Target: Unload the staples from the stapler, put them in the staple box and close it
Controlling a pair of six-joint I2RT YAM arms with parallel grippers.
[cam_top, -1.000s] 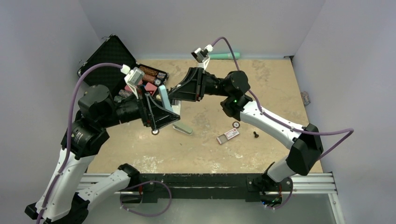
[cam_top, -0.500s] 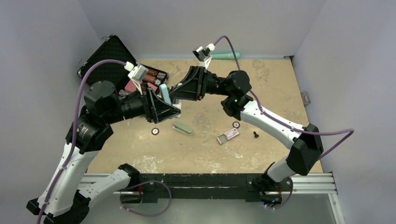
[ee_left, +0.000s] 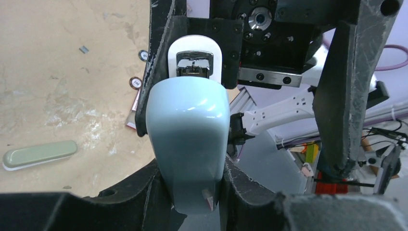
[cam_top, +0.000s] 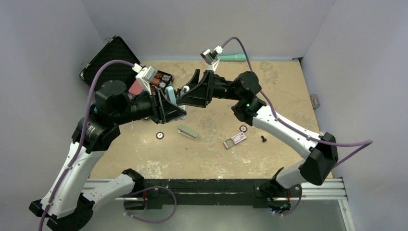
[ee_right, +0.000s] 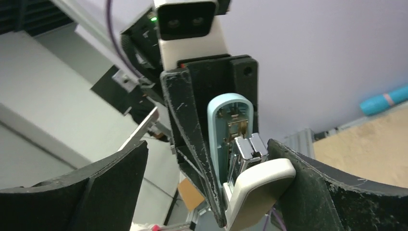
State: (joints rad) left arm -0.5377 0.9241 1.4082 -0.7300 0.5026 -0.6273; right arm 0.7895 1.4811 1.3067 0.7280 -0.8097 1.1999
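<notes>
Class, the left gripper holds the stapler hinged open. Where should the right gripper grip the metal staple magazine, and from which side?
Grip the magazine at its chrome front end, across its flat side walls. It stands out between the blue cover and the white base, so the right gripper should probably come from that open side, opposite the left gripper.

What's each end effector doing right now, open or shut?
Left end effector: closed on the stapler.
Right end effector: open, straddling the stapler without gripping it.
</notes>
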